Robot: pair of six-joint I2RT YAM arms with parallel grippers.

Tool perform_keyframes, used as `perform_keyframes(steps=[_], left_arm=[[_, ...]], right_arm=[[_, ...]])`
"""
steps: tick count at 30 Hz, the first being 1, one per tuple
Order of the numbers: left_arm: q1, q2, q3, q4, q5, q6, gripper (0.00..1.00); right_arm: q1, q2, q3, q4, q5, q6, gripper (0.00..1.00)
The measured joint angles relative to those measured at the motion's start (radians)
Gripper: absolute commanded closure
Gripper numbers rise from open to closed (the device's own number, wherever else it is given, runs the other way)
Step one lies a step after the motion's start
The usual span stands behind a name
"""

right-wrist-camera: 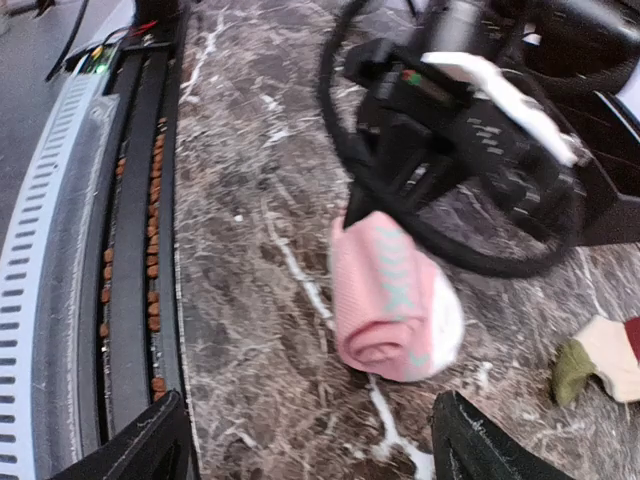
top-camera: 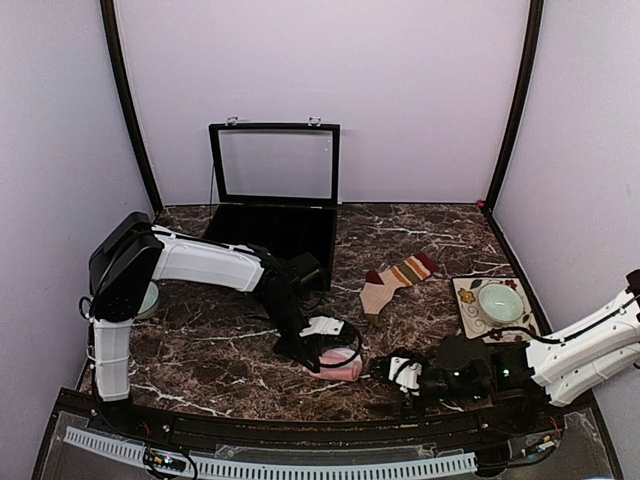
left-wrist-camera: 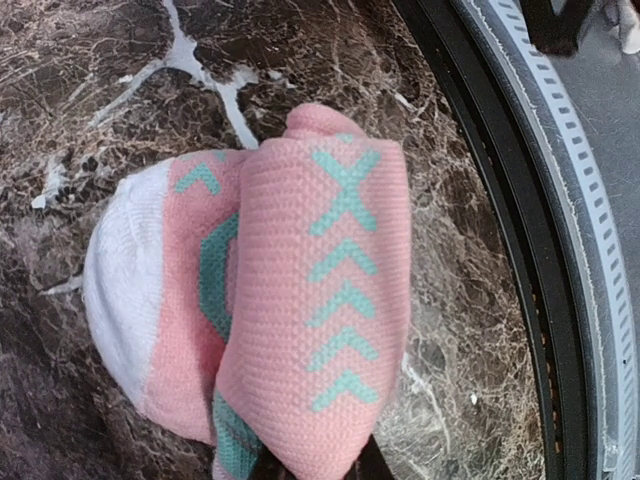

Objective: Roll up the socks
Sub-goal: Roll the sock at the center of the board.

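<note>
The pink sock [left-wrist-camera: 300, 300], with mint-teal chevrons and a white toe, is rolled into a bundle on the marble table near the front edge. My left gripper [left-wrist-camera: 315, 466] is shut on the roll's end, with only its dark fingertips [left-wrist-camera: 372, 466] showing beneath the fabric. From above, the left gripper [top-camera: 318, 348] stands over the pink sock [top-camera: 342, 367]. My right gripper [right-wrist-camera: 315, 450] is open, its fingers wide apart, and the pink sock [right-wrist-camera: 390, 300] lies a short way ahead of it, untouched. The tan striped sock [top-camera: 397, 280] lies flat further back.
An open black case [top-camera: 275, 215] stands at the back centre. A plate [top-camera: 470, 318] carrying a pale bowl [top-camera: 499, 300] sits at the right, near the right arm. The table's black front rail [right-wrist-camera: 130, 250] runs close beside the roll.
</note>
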Motion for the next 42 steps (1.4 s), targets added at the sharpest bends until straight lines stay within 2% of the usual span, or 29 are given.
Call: perform_keyframes(steps=[5,10,13,21,24,26,28,34,42], left_arm=[[0.002,0.039,0.047,-0.059,0.041,0.002,1.00],[0.003,0.073,0.082,-0.114,0.072,0.007,1.00],[0.006,0.085,0.094,-0.135,0.090,0.017,1.00],[0.011,0.106,0.111,-0.170,0.118,0.039,1.00],[0.016,0.111,0.114,-0.176,0.130,0.045,0.98],[0.020,0.114,0.116,-0.180,0.138,0.046,0.84],[0.024,0.116,0.121,-0.185,0.142,0.045,0.75],[0.069,0.072,0.097,-0.231,0.123,0.013,0.67],[0.124,-0.094,-0.030,-0.267,0.051,-0.012,0.66]], right_arm=[[0.063,0.176,0.160,-0.090,0.001,-0.117,0.29],[0.072,0.305,0.294,-0.110,0.026,-0.261,0.38],[0.062,0.376,0.343,-0.119,0.034,-0.338,0.42],[0.003,0.492,0.374,-0.101,0.052,-0.464,0.46],[-0.007,0.502,0.373,-0.079,0.058,-0.482,0.59],[-0.014,0.510,0.373,-0.062,0.059,-0.483,0.75],[-0.024,0.521,0.375,-0.045,0.056,-0.470,0.84],[-0.038,0.605,0.401,0.031,0.011,-0.354,0.80],[-0.042,0.658,0.408,0.112,-0.006,-0.220,0.83]])
